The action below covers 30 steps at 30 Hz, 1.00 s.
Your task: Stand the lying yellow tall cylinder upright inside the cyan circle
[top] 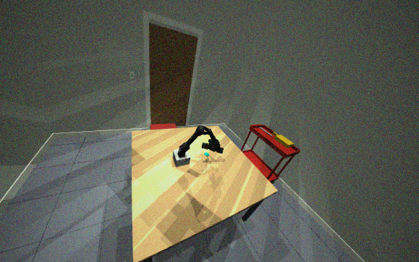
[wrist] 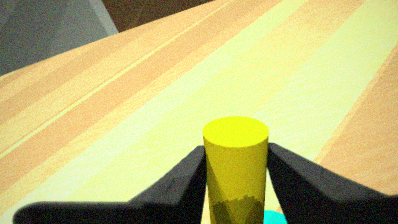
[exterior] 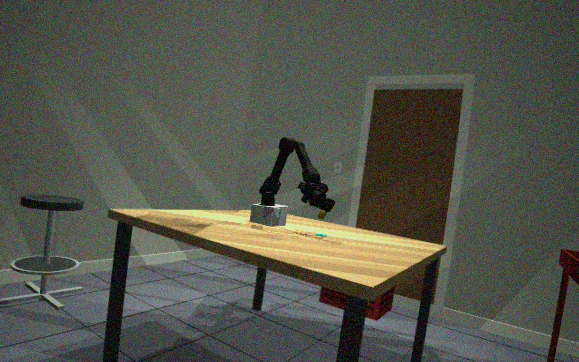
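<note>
The yellow tall cylinder (exterior: 322, 214) (wrist: 236, 175) is held between the fingers of my gripper (wrist: 235, 151), clear of the table. In the wrist view its round end face points toward the camera between the fingertips. In the exterior view only a short part of it shows below the gripper, so its exact tilt is hard to tell. In the top view it is hidden by the gripper. The cyan circle (top: 206, 154) (exterior: 322, 235) (wrist: 275, 218) lies flat on the table, below the gripper. In the wrist view only its edge shows, right of the cylinder.
The wooden table (top: 230, 195) (exterior: 368, 265) carries the arm's grey base block (top: 182, 159) (exterior: 268, 215), to the left of the circle in the top and exterior views. A red cart (top: 266, 170) stands beyond the table edge. A stool (exterior: 52, 202) stands off to the left.
</note>
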Motion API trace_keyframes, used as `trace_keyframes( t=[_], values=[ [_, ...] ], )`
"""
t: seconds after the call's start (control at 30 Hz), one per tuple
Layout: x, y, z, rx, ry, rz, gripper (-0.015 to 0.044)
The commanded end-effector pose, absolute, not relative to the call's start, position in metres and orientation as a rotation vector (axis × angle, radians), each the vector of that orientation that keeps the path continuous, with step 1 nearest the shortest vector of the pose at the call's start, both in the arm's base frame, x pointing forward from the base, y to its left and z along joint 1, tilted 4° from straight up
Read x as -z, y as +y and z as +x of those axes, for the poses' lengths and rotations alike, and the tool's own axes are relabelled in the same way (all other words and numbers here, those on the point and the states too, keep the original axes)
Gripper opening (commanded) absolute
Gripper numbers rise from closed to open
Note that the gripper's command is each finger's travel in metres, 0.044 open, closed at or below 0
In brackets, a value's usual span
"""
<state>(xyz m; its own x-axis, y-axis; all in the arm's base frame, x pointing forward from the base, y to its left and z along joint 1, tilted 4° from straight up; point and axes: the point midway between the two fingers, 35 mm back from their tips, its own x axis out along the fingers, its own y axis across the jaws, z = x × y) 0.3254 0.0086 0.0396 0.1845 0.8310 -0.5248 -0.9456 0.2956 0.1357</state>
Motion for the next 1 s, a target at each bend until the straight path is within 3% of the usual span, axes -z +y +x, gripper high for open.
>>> trace_keyframes(
  t=[0.0,0.97],
  values=[
    [-0.04,0.008,0.324,-1.265,0.534,-0.227,0.0105],
    [-0.05,-0.002,0.325,-1.198,0.316,-0.152,0.0105]
  ],
)
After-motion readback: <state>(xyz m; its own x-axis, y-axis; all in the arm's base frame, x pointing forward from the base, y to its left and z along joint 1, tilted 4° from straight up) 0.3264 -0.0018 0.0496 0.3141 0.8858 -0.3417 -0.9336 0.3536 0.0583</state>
